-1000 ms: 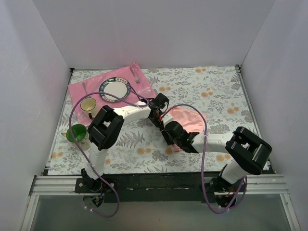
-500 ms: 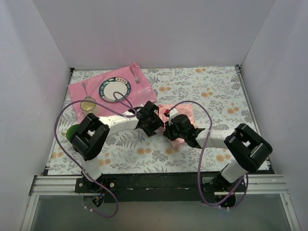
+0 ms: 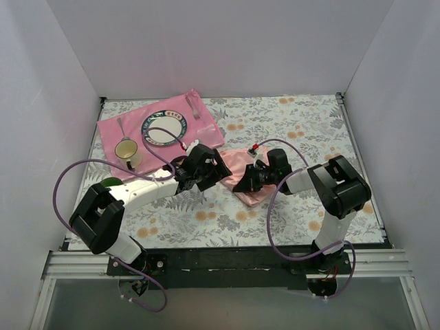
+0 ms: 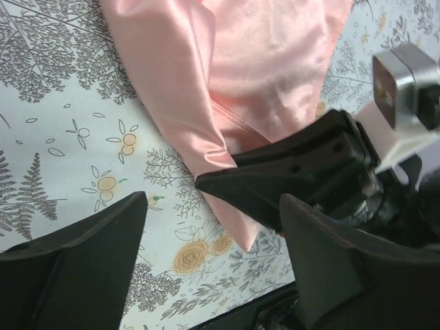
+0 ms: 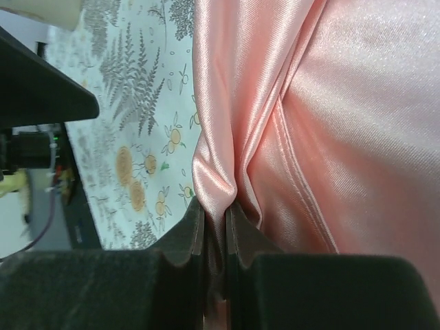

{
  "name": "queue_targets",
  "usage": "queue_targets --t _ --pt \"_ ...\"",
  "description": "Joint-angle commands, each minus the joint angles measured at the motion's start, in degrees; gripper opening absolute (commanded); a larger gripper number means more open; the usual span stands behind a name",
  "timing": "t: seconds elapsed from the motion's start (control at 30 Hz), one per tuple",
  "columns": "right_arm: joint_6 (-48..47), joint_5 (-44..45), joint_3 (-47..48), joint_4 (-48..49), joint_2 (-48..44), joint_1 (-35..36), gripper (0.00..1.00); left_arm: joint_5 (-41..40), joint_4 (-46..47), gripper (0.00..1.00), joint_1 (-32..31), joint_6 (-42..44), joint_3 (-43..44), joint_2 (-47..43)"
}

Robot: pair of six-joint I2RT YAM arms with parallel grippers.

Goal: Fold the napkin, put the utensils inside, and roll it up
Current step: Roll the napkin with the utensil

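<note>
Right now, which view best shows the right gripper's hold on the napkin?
Right wrist view: the right gripper is shut on a bunched fold of the napkin, close up. The left wrist view shows that pinch side-on, at the napkin's edge. The top view shows it small and partly hidden.
</note>
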Motion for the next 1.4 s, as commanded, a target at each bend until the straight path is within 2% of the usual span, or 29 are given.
queue_targets --t 0.0,0.07,0.27,0.43,0.5,0.57,0.73,0.83,0.97,1.07,1.17,1.27,1.37 --pt "3.73 -13.08 2.33 -7.89 9.03 -2.23 0.01 4.03 7.87 0.71 -0.13 5.53 -2.07 -1.30" --pt "5.58 -15.81 2.69 -6.31 10.80 -3.55 0.01 7.54 10.00 0.62 -0.13 6.67 -1.90 -0.33" --pt "5.06 -16.08 2.51 -7.18 11.78 -6.28 0.01 8.88 14.05 0.36 -0.04 9.84 1.44 5.73" --pt "3.57 -15.64 3.39 -9.37 11.78 -7.33 0.01 10.02 15.63 0.22 0.14 10.37 2.85 11.10" --pt "3.04 -15.64 3.48 -9.90 11.86 -7.25 0.01 10.20 18.45 0.11 0.22 10.02 2.85 12.94" --pt "2.42 -15.11 3.57 -10.78 11.60 -7.33 0.01 10.20 19.23 0.06 0.40 9.84 3.11 14.61" --pt "-0.37 -13.89 3.74 -14.46 10.29 -7.33 0.01 9.58 22.49 0.02 1.80 10.11 0.83 17.16" --pt "-5.03 -10.65 4.71 -21.03 7.74 -7.33 0.11 9.15 21.09 0.01 2.51 10.46 1.09 18.57" --pt "-11.88 -2.21 7.60 -31.25 0.73 -6.72 0.30 9.32 18.98 0.00 2.60 10.11 0.30 19.80" --pt "-17.07 5.70 11.90 -40.02 -4.19 -5.05 0.38 10.63 19.85 0.00 2.86 9.84 -1.63 20.07" --pt "-21.99 13.17 14.99 -44.00 -8.68 -3.29 0.44 11.25 20.03 0.00 2.86 10.11 -2.42 20.33" --pt "-25.51 22.84 14.21 -43.31 -14.64 -0.22 0.47 11.95 20.12 0.00 3.03 10.63 -2.69 20.86" --pt "-28.24 31.71 8.68 -36.74 -22.28 6.09 0.52 13.70 21.08 0.00 3.82 10.37 -3.30 21.12"
